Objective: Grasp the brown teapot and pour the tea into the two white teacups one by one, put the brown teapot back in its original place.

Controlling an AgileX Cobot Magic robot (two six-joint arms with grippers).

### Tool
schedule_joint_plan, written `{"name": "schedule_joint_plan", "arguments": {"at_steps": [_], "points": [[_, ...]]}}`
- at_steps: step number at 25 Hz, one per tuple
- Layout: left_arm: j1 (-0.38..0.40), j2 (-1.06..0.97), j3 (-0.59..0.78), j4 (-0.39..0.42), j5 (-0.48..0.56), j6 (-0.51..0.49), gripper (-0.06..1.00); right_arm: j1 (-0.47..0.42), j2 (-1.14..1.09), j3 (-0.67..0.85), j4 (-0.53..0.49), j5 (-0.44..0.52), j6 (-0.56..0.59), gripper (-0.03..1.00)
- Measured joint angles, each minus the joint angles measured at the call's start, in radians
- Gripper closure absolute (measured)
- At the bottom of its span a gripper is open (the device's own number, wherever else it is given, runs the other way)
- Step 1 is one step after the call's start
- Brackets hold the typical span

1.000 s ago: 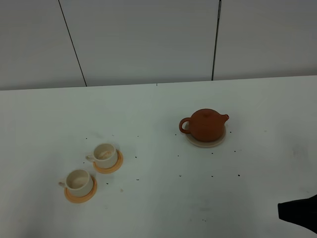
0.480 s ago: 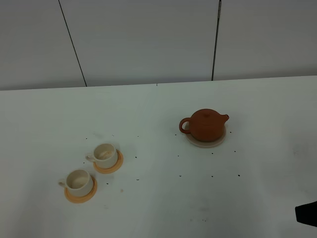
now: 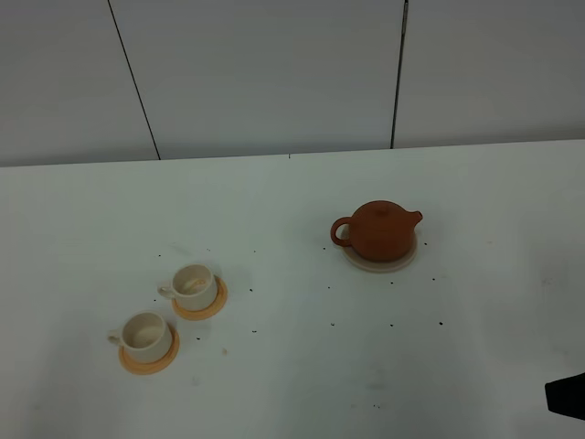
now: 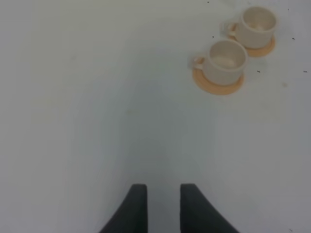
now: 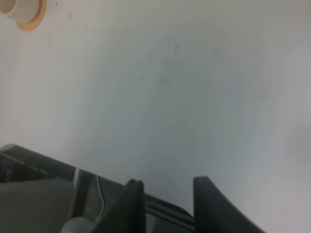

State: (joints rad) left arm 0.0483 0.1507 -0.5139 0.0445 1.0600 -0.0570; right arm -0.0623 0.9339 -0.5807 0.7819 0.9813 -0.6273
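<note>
The brown teapot (image 3: 379, 230) sits upright on its beige coaster (image 3: 380, 262) right of the table's middle, spout to the right, handle to the left. The two white teacups (image 3: 194, 283) (image 3: 146, 335) stand on orange saucers at the front left. In the left wrist view they show as a near cup (image 4: 226, 60) and a far cup (image 4: 258, 22), well away from my left gripper (image 4: 164, 196), whose fingers stand a little apart over bare table. My right gripper (image 5: 167, 191) is open and holds nothing. One cup (image 5: 19, 6) shows at the corner of that view.
A dark part of my right arm (image 3: 567, 395) shows at the front right corner. The white table (image 3: 292, 366) carries small dark specks. Its front edge, with dark framework (image 5: 43, 194) below, appears in the right wrist view. A grey panelled wall (image 3: 274, 73) stands behind.
My right arm has drawn back toward the front right corner and now shows less of itself. Teapot and cups have not moved.
</note>
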Motion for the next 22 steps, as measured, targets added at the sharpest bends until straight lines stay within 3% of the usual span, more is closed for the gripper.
{"name": "schedule_joint_plan", "arguments": {"at_steps": [7,22], "points": [[0.000,0.000,0.009,-0.070,-0.013,0.093,0.70,0.000,0.000,0.000,-0.001,0.013,0.000,0.73],[0.000,-0.069,0.009,-0.078,-0.017,0.096,0.71,0.000,-0.213,0.000,-0.029,0.004,-0.014,0.73]]}}
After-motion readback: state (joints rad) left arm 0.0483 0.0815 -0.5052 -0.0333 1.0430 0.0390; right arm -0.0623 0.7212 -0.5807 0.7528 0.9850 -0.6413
